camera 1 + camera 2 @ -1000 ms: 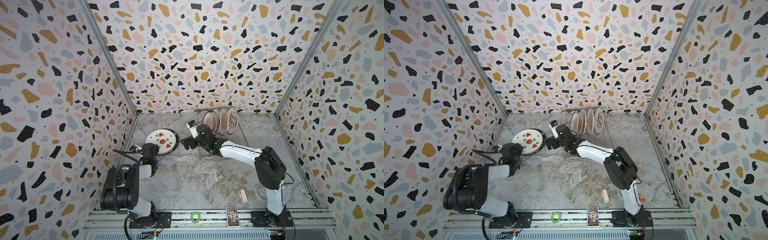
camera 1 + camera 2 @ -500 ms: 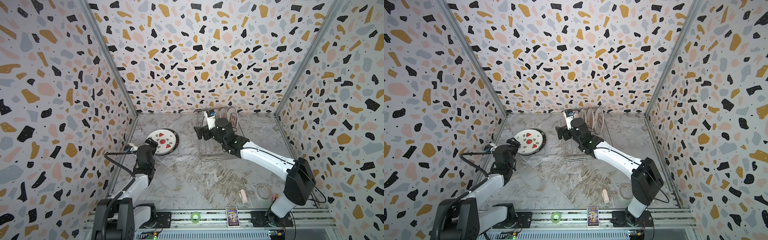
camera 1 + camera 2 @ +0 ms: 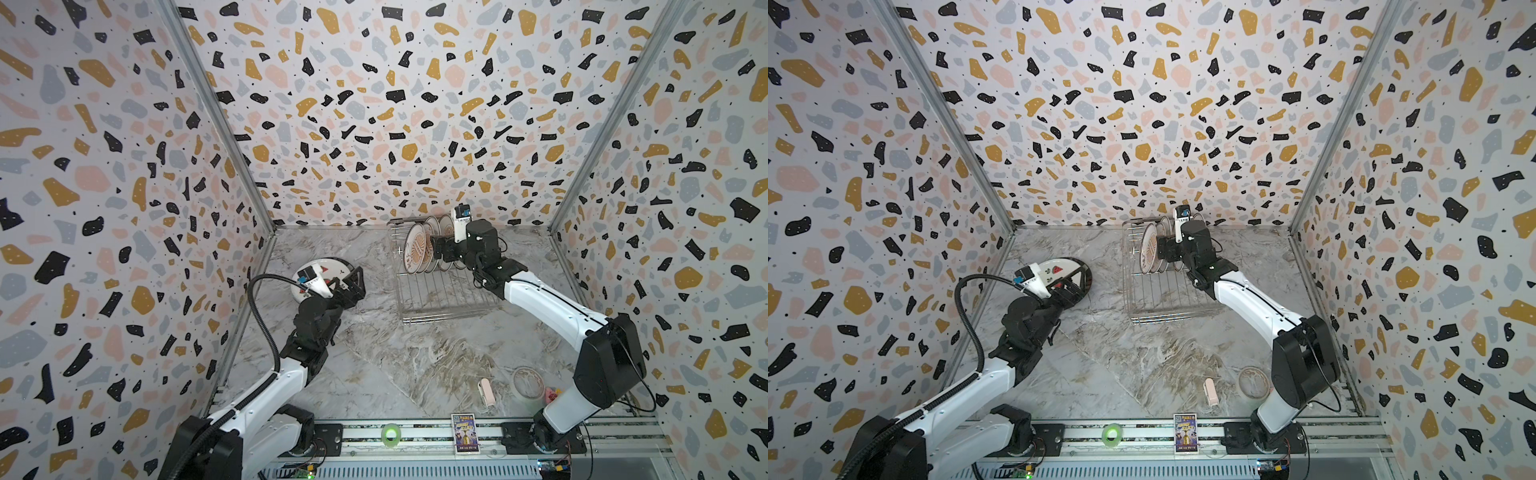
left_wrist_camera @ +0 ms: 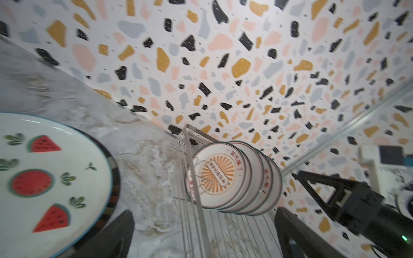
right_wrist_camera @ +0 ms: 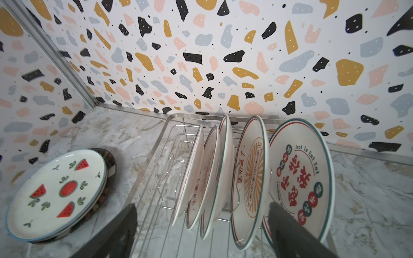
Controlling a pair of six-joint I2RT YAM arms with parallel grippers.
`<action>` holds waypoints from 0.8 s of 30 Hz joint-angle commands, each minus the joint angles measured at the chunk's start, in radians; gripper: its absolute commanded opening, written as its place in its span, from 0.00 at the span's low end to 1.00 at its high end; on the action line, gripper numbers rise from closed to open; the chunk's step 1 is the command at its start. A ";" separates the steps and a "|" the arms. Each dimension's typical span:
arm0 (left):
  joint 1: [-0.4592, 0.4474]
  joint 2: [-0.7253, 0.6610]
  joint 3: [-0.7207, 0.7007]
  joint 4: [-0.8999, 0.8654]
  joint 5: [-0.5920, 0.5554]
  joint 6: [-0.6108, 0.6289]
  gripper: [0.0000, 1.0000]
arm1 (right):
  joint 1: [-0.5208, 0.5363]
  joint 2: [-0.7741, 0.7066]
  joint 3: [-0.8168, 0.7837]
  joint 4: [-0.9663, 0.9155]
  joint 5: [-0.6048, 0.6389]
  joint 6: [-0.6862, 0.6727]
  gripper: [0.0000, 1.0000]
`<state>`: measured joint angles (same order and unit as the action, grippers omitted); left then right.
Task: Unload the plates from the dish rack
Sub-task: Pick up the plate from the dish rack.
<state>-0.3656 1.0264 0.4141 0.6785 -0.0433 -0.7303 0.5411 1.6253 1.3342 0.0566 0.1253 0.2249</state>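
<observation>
Plates (image 5: 250, 178) stand on edge between the prongs at the far end of the dish rack (image 3: 444, 303). I count five in my right wrist view. The prongs keep them leaning apart so that I can take one rim at a time. My right hand (image 3: 441, 249) hangs just before them with its fingers apart and nothing between them, lined up across the row but not yet on a rim. The watermelon plate (image 3: 328, 266) lies flat on a dark plate (image 5: 110, 165) on the desk (image 3: 395, 353), well apart from the rack. I judge this is the stack for unloaded plates. My left hand (image 3: 353, 289) hovers at that stack's near edge, fingers wide and holding nothing.

A second ago my right hand was out at the rack's near left corner, between rack and stack. It has since swung back to the standing plates. My left arm was folded close to its base and now reaches forward. The stack has not moved.
</observation>
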 commanded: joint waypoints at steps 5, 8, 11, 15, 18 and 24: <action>-0.142 0.042 0.056 0.143 0.044 0.105 1.00 | -0.033 0.128 0.186 -0.077 0.026 -0.006 0.65; -0.169 0.072 0.070 0.163 0.078 0.096 1.00 | -0.040 0.184 0.251 -0.113 0.044 -0.006 0.56; -0.191 0.097 0.075 0.177 0.073 0.089 1.00 | -0.046 0.229 0.305 -0.143 0.077 -0.006 0.48; -0.211 0.139 0.068 0.232 0.074 0.063 1.00 | -0.044 0.267 0.343 -0.164 0.103 -0.006 0.45; -0.226 0.176 0.085 0.236 0.077 0.064 1.00 | -0.045 0.294 0.370 -0.175 0.102 -0.007 0.43; -0.230 0.215 0.102 0.233 0.081 0.059 1.00 | -0.041 0.359 0.438 -0.225 0.166 -0.006 0.34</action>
<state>-0.5907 1.2377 0.4892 0.8417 0.0223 -0.6697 0.4953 1.9800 1.7241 -0.1230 0.2375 0.2192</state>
